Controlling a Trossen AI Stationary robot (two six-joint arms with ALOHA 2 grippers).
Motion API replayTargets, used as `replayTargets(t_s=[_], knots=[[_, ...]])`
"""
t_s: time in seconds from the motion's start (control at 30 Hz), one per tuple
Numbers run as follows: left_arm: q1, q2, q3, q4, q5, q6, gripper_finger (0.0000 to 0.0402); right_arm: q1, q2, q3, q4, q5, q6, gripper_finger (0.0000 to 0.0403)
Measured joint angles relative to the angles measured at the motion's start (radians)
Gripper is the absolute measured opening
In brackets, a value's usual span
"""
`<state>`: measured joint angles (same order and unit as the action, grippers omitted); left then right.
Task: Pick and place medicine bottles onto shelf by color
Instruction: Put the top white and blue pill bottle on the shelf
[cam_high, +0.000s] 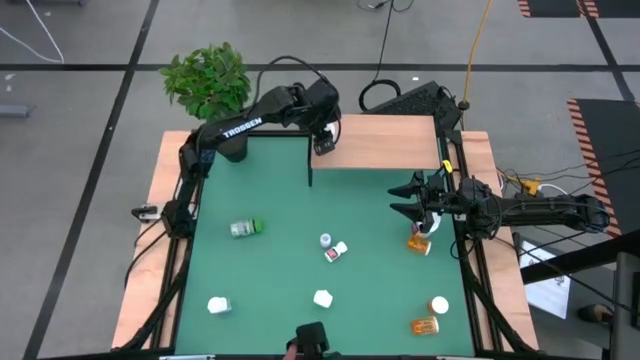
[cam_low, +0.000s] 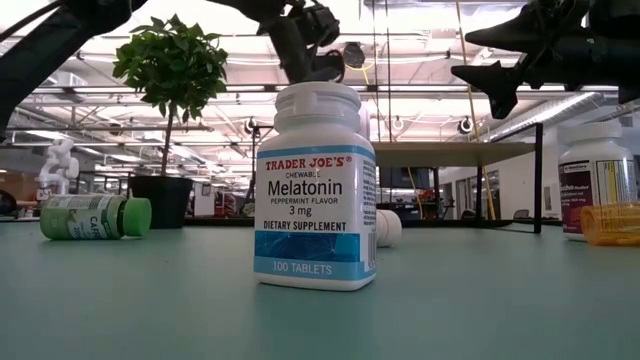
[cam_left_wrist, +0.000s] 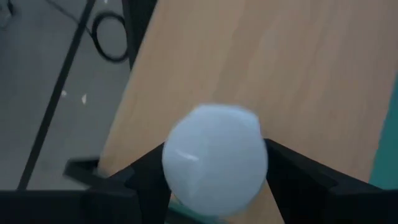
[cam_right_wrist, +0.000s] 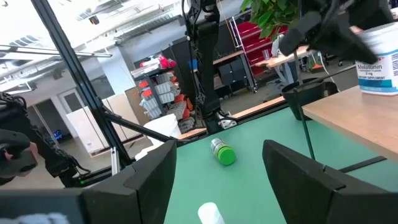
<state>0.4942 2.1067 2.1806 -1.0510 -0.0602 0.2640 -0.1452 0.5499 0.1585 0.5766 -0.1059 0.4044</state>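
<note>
My left gripper (cam_high: 323, 138) is at the left end of the light-wood shelf (cam_high: 385, 142), shut on a white bottle (cam_left_wrist: 214, 158). My right gripper (cam_high: 400, 200) is open and empty above the green mat's right side, a little beyond an amber bottle (cam_high: 420, 241). A green-capped bottle (cam_high: 245, 228) lies on its side at mid-left. Two small white bottles (cam_high: 331, 246) are at the centre. Two more white ones (cam_high: 218, 305) (cam_high: 323, 298) are toward the near edge. Two amber bottles (cam_high: 438, 305) (cam_high: 425, 325) are at the near right. My left gripper pinches the white bottle's top between its two fingers (cam_left_wrist: 146, 171), one on each side just under the cap (cam_left_wrist: 214, 155). The fingers come from above. The bottle stands upright with its labelled body (cam_right_wrist: 377, 67) below the fingers. Its base is at the shelf board; whether it rests there I cannot tell.
A potted plant (cam_high: 208, 82) stands at the far left corner beside the left arm. Wooden rails (cam_high: 150, 250) run along both sides of the mat. The shelf has bare board (cam_high: 400, 140) to the right of the held bottle. Thin black shelf legs (cam_high: 310, 170) stand on the mat.
</note>
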Motion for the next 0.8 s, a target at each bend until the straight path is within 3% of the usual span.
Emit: replayTargets(t_s=[0.8], knots=[[0.066,0.003,-0.034,0.141,-0.008,0.256,0.0243,0.0,0.0,0.0,-0.001,0.0,-0.007,0.0235]])
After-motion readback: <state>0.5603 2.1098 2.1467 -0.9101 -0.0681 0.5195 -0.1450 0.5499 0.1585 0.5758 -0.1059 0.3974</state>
